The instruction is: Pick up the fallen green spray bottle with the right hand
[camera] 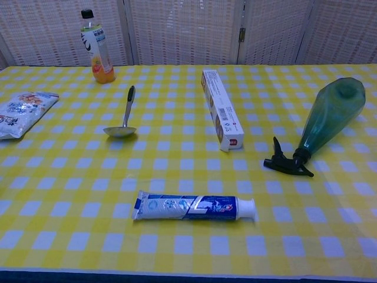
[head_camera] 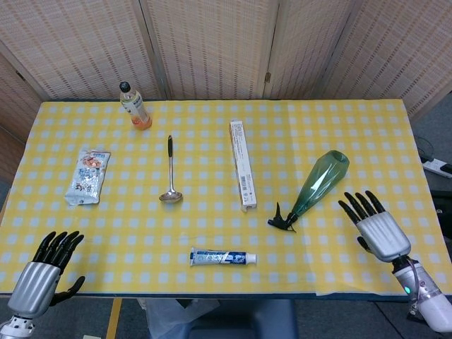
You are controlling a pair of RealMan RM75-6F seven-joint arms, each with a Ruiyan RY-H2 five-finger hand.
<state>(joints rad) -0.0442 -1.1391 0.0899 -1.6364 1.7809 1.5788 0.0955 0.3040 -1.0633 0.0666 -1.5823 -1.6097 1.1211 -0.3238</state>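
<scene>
Green cone-shaped plastic spray bottle (head_camera: 319, 183) lies on its side, right part of table, black trigger nearest. Right hand (head_camera: 378, 227) just right of it, fingers spread, empty. Left hand (head_camera: 39, 275) at near-left edge, fingers apart, empty.

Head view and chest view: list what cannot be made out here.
- Right hand: absent from the chest view, outside its frame.
- Left hand: head view edge crops the wrist.
- Green spray bottle: contents unreadable through tinted plastic.
- Toothpaste tube, long box: print too small.

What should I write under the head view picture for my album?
Open right hand hovers beside the fallen green spray bottle on the yellow checked table.
</scene>
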